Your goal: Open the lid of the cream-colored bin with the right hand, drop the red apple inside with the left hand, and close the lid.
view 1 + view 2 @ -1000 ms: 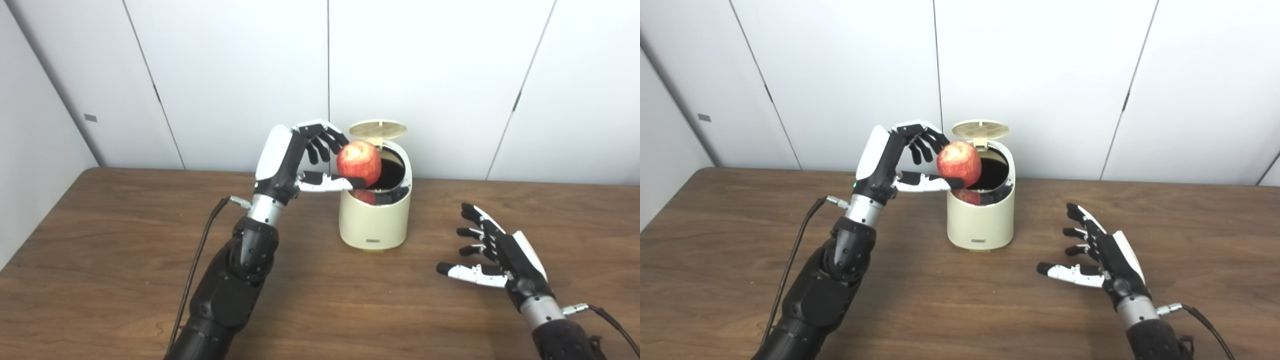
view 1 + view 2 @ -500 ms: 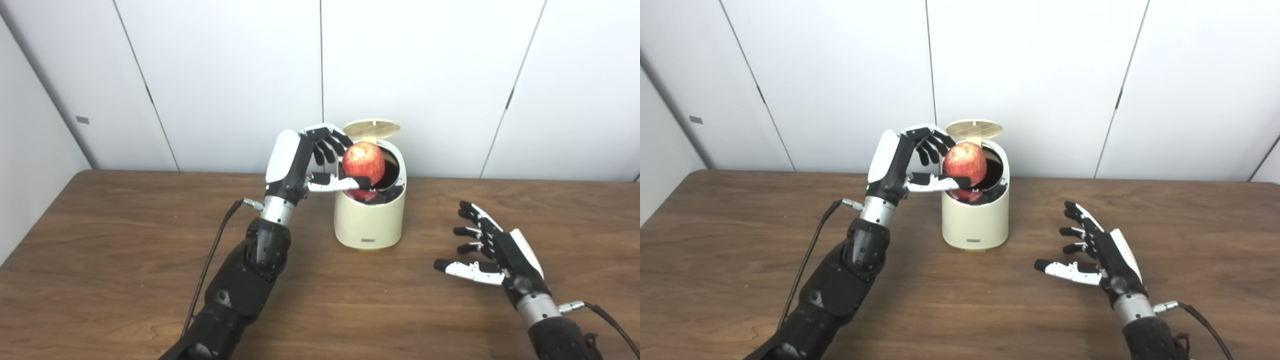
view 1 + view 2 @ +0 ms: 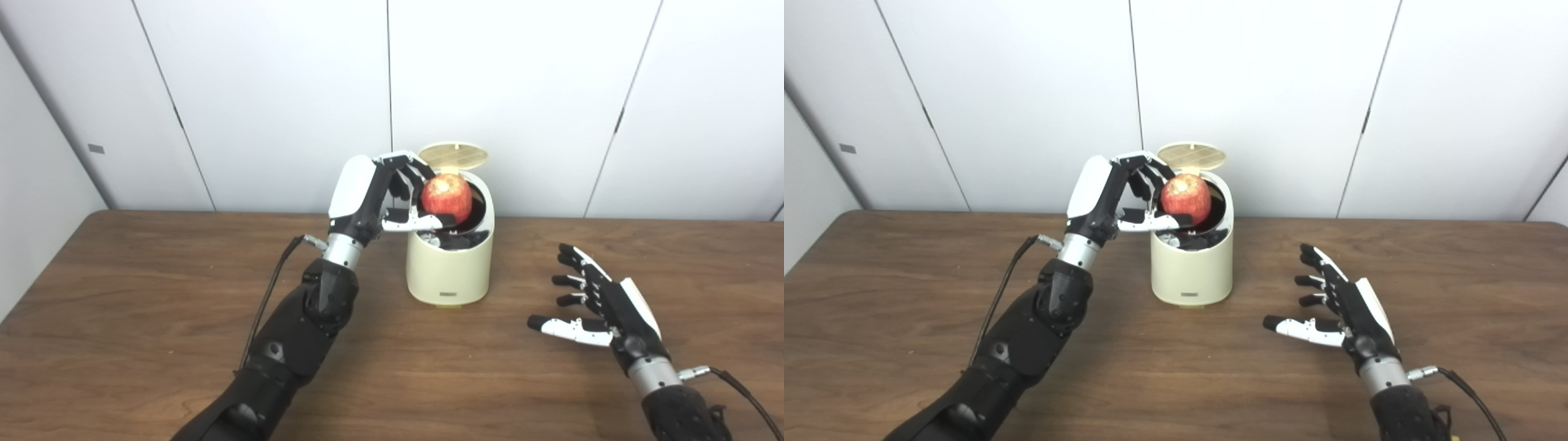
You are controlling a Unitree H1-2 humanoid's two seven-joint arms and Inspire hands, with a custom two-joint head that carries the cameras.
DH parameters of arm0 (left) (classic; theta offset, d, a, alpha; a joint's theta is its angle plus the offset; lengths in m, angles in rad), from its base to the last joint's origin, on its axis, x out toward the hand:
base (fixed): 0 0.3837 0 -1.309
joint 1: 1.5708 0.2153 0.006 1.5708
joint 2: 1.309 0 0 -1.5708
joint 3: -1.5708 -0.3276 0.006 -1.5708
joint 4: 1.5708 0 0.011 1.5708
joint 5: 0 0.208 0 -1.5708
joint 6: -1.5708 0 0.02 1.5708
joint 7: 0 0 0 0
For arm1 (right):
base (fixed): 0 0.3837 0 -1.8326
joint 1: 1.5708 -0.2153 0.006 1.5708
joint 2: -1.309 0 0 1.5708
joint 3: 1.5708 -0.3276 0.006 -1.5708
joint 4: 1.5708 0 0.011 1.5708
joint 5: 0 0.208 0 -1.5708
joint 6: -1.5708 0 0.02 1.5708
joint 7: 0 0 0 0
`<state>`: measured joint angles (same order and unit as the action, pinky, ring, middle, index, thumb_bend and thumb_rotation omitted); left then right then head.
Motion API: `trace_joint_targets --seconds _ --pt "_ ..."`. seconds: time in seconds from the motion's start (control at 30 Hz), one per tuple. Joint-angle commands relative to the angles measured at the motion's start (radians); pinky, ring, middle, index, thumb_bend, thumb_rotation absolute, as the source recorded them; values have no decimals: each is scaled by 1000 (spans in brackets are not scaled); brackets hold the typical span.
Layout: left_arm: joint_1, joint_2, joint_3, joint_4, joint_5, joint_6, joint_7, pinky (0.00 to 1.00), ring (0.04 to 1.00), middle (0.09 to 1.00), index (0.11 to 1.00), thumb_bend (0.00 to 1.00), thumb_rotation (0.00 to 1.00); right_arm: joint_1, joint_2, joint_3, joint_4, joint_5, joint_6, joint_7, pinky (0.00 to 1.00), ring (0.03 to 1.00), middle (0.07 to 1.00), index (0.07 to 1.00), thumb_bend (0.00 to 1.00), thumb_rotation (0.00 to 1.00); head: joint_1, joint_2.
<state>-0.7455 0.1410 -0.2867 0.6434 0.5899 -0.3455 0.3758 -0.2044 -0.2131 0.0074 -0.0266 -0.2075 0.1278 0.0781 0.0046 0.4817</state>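
Note:
The cream-colored bin (image 3: 450,269) stands at the back middle of the table, its round lid (image 3: 453,155) flipped up behind the dark opening. My left hand (image 3: 373,196) is shut on the red apple (image 3: 446,198), which hangs right over the opening, slightly toward its left side. My right hand (image 3: 597,306) hovers low over the table to the right of the bin, open with fingers spread and holding nothing. In the right eye view the apple (image 3: 1186,199) also sits over the bin (image 3: 1191,269) mouth.
The brown wooden table (image 3: 122,318) runs wide on both sides of the bin. White wall panels (image 3: 275,92) stand close behind it. A black cable (image 3: 269,294) trails from my left wrist, another from my right wrist (image 3: 729,383).
The camera has shifted, sliding the scene leftward. My left hand has carried the apple further right, from the bin's left rim to over the opening. The right hand stays in place, open.

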Motion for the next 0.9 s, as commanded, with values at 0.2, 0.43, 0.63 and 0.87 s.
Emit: trace_joint_targets --seconds 0.2,0.43,0.63,0.87 --pt "1 19 -4 -47 11 44 -40 545 672 711 758 969 243 -29 -10 4 -10 1 -64 -8 615 786 911 909 754 211 5 -1" --pt "19 28 12 -72 4 23 -39 524 645 693 739 971 218 -31 -7 11 -8 -7 -73 -12 625 784 905 904 753 214 16 -1" --pt "32 28 24 -93 0 13 -35 508 617 676 724 969 206 -31 -11 18 -3 -14 -86 -11 631 779 908 905 754 238 18 -1" --pt "44 9 74 -85 -34 -106 67 376 496 571 579 765 93 -25 -9 18 -14 -18 -67 -5 614 778 918 908 738 234 24 -3"
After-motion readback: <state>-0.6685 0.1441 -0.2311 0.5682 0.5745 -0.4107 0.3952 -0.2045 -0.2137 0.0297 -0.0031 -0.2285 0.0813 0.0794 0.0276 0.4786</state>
